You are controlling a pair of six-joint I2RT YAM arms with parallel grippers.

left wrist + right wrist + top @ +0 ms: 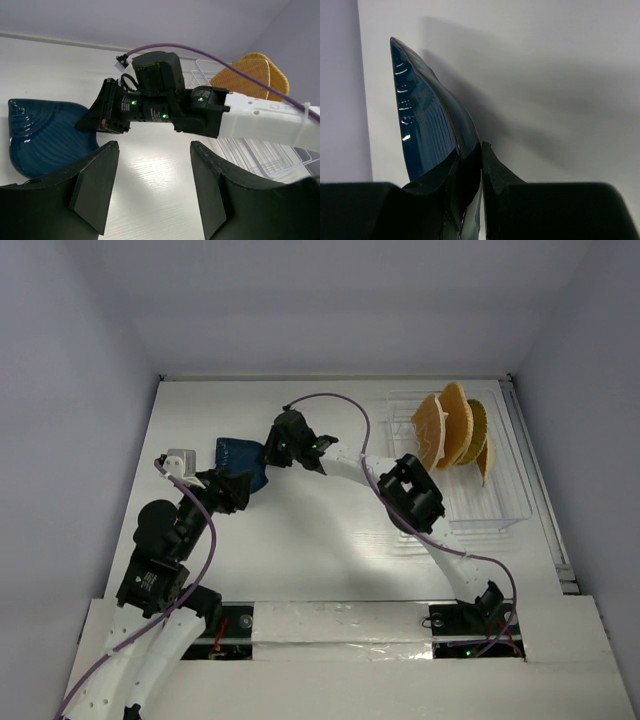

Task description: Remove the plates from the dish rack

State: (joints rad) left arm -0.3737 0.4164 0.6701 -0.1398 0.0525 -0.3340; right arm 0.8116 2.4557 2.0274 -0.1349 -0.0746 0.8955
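While orange plates [445, 425] stand upright in the white wire rack [500, 502] upper right, right gripper [481, 160], arm stretched left, clamps the glossy ribbed dark blue plate [240, 462] left of centre; left gripper [154, 145] jaws apart, empty.

My list of the surroundings: one white table [330, 540] with a smooth top and a faint sheen. I count three pale lilac-grey walls [330, 300], at the back, left and right. A metal rail [545, 500] runs along the table's right edge, and a white taped board [340, 625] lies across the near edge. The light is even and the shadows soft.
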